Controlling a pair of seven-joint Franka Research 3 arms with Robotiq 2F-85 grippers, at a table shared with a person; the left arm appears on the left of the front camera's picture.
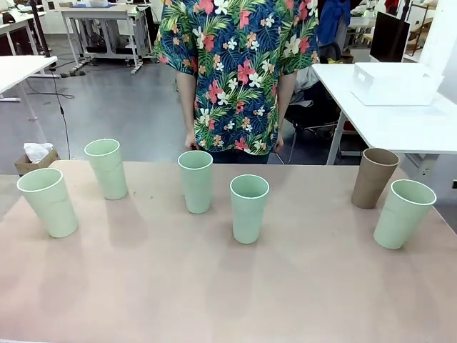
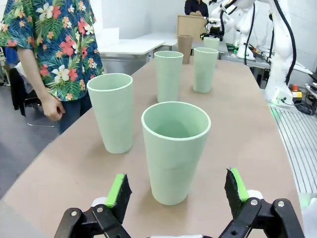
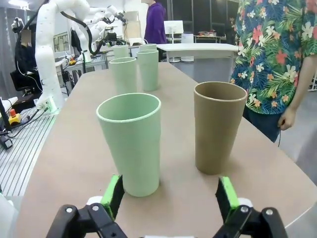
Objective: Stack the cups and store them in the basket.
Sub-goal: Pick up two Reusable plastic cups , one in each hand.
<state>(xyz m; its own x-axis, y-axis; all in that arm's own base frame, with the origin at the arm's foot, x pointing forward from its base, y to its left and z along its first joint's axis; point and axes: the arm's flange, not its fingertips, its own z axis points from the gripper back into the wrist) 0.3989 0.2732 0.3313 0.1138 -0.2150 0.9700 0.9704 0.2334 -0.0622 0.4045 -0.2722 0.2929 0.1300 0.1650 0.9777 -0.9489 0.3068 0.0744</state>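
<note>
Left gripper is open wide, black fingers w/ green pads well apart. The left-end cup, mint green, stands upright just ahead, centred on the gap, untouched. Right gripper is also open, pads spread. Ahead of it are the right-end cup, mint, and the brown cup, side by side w/ a gap, neither gripped.

All six cups stand upright, mouths up, each separate, in a loose row on the table, a smooth matte pinkish-tan top. Same shape throughout: tall, tapered, no handles, matte plastic, thin rim. Between the end ones are a second mint cup, then two middle cups, also mint, one nearer the robot than the other.

A person in a floral shirt stands at the far edge, arms hanging. The basket, white, rectangular, smooth plastic, sits on a separate white table beyond the far right corner, well apart from the cups. Can't tell what's inside.
</note>
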